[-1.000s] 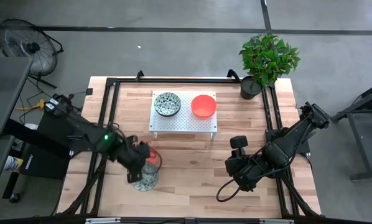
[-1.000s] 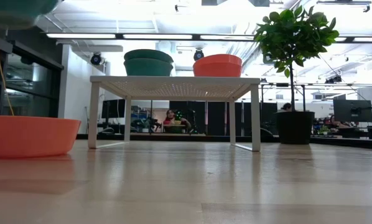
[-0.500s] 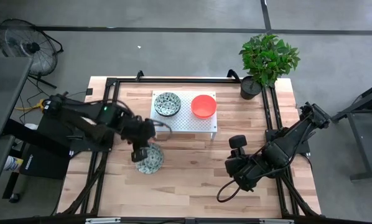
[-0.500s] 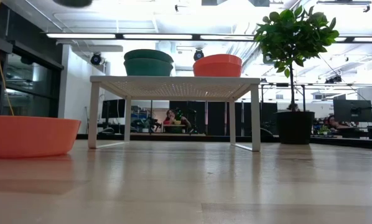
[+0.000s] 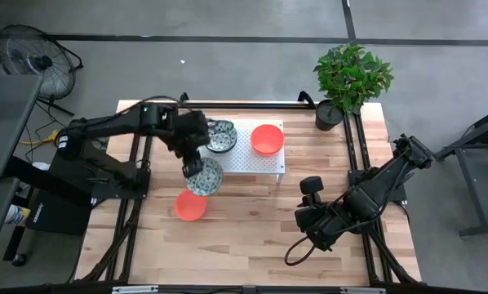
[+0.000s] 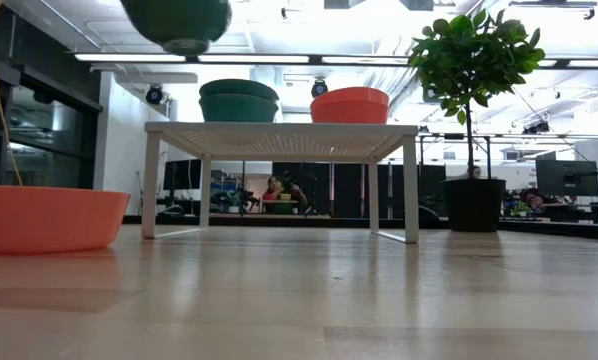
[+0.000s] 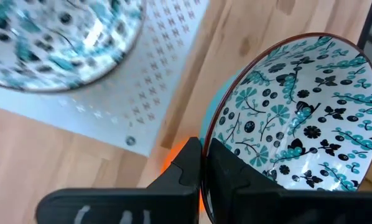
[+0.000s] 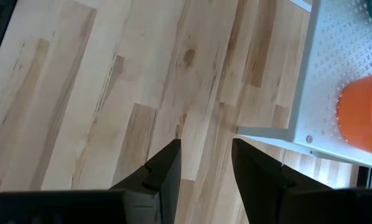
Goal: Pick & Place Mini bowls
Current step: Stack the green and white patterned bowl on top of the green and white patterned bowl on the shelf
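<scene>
The right end effector hangs over the bare wooden desk, its two dark fingers parted. Beyond it stands the white perforated rack, carrying an orange-red mini bowl near its corner.

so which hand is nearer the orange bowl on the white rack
Left. The left hand, shut on a speckled bowl, hangs by the rack's left end. The right hand waits low over the table, farther from the orange bowl.
</scene>
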